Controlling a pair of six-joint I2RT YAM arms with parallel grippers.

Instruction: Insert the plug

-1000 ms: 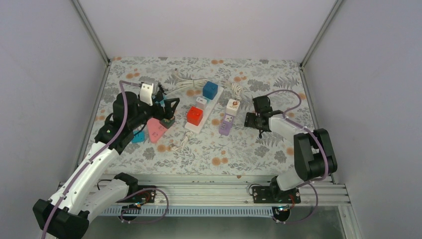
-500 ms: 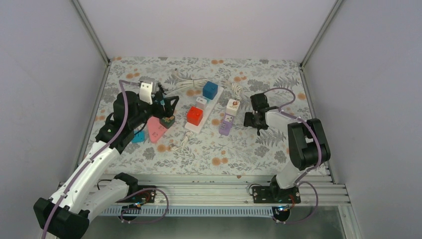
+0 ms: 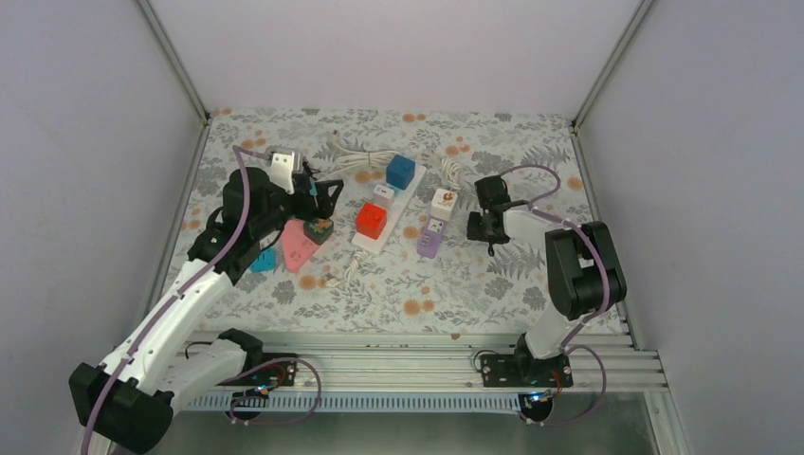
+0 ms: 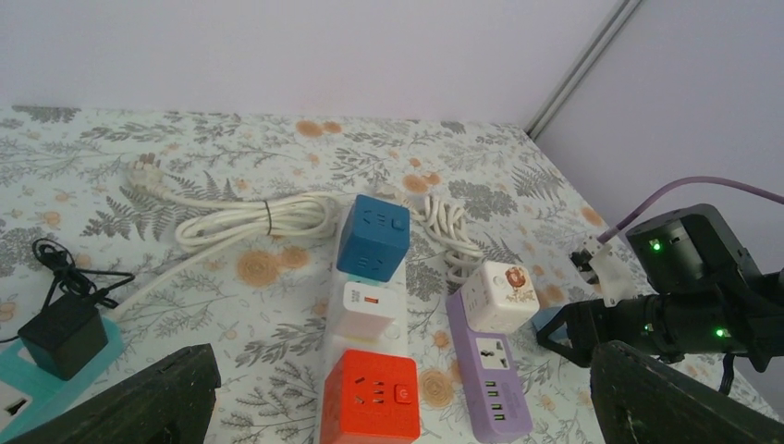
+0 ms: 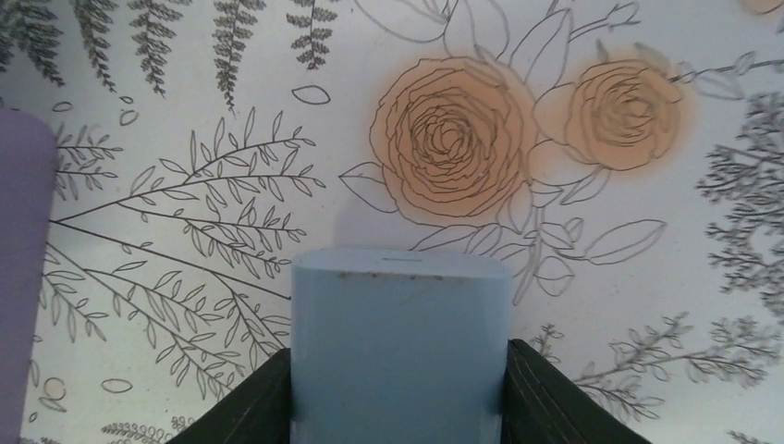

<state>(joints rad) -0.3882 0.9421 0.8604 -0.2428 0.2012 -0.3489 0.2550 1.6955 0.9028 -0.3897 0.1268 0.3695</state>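
My right gripper (image 3: pixel 482 228) is shut on a light blue plug block (image 5: pixel 399 351), held low over the floral mat just right of the purple power strip (image 3: pixel 429 237). The strip's edge shows at the left of the right wrist view (image 5: pixel 18 277). The strip carries a white cube adapter (image 3: pixel 444 202) and has a free socket (image 4: pixel 493 351). A corner of the blue plug (image 4: pixel 550 320) shows in the left wrist view. My left gripper (image 3: pixel 318 201) is open and empty above the pink strip (image 3: pixel 299 246), with its fingers (image 4: pixel 139 402) wide apart.
A white power strip (image 3: pixel 397 203) holds a blue cube (image 3: pixel 400 171), a small white adapter (image 3: pixel 383 192) and a red cube (image 3: pixel 371 220). White cables (image 3: pixel 356 154) lie coiled behind. A black adapter (image 4: pixel 63 333) sits on a teal strip (image 4: pixel 23 393). Walls enclose the mat.
The right arm's elbow has swung in and its wrist has turned, with the gripper staying by the purple strip. The left gripper has barely moved above the pink strip.
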